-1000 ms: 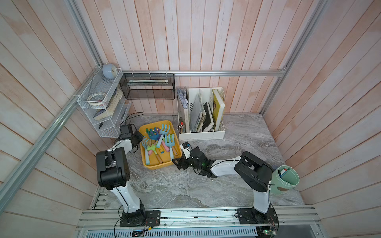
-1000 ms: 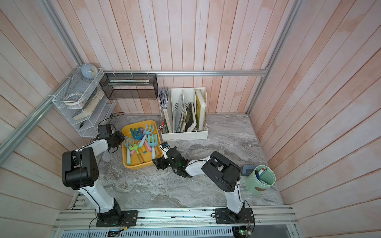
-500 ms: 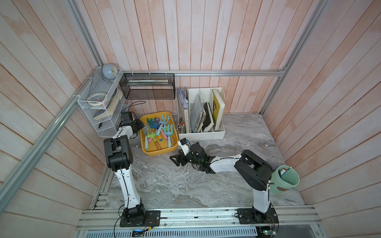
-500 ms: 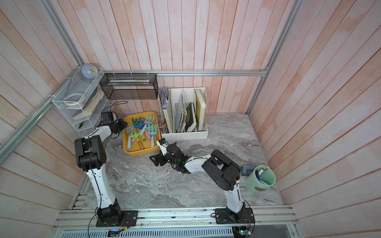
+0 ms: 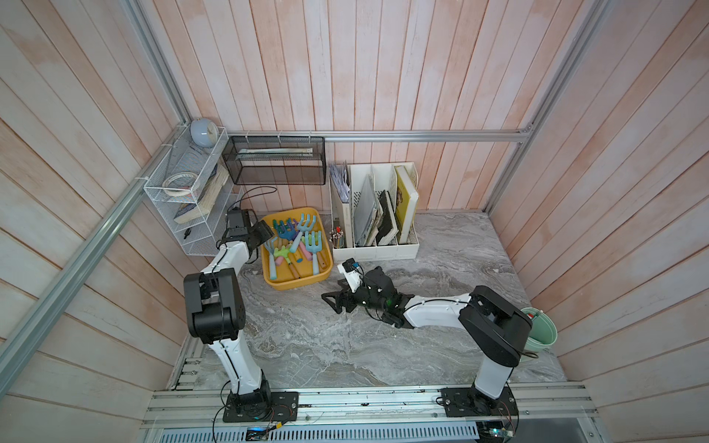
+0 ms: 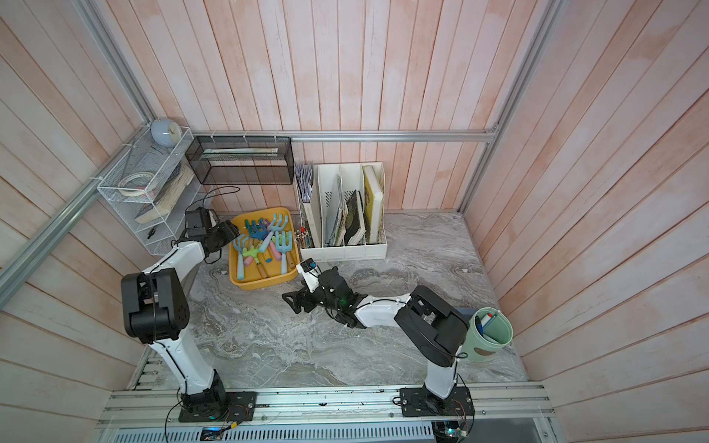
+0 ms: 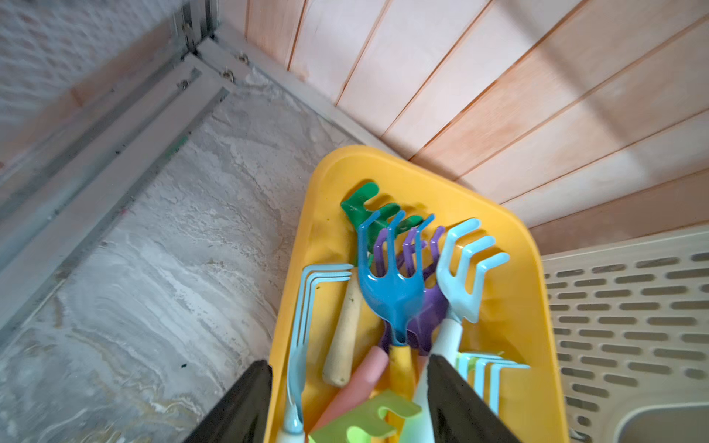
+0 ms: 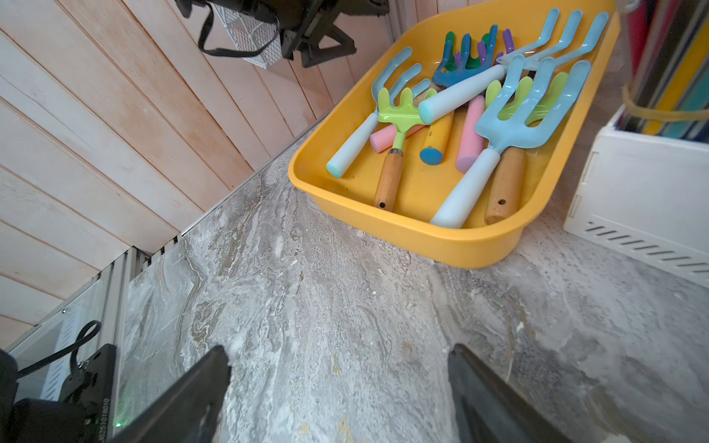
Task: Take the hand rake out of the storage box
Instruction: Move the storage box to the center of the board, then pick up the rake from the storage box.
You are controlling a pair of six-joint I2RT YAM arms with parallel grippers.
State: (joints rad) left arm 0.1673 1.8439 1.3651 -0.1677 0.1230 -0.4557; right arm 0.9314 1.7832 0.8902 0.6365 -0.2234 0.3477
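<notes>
The storage box (image 5: 297,283) sits at the back of the tabletop (image 5: 345,345), just beside the white file organizer (image 5: 376,249). All the hand rakes (image 8: 529,119) lie inside it in a loose, crossed heap. Their heads point toward the back wall and their handles toward the front, so the handle ends look like the easiest places to pinch. The left tool (image 7: 349,364) hangs over one long side of the box with its jaws spread. One finger is outside the yellow rim and the other over the handles, and it pinches nothing. The right tool (image 8: 339,348) is low over bare tabletop in front of the box, spread wide and empty. It faces the handles, probably staying clear or waiting to receive a rake.
</notes>
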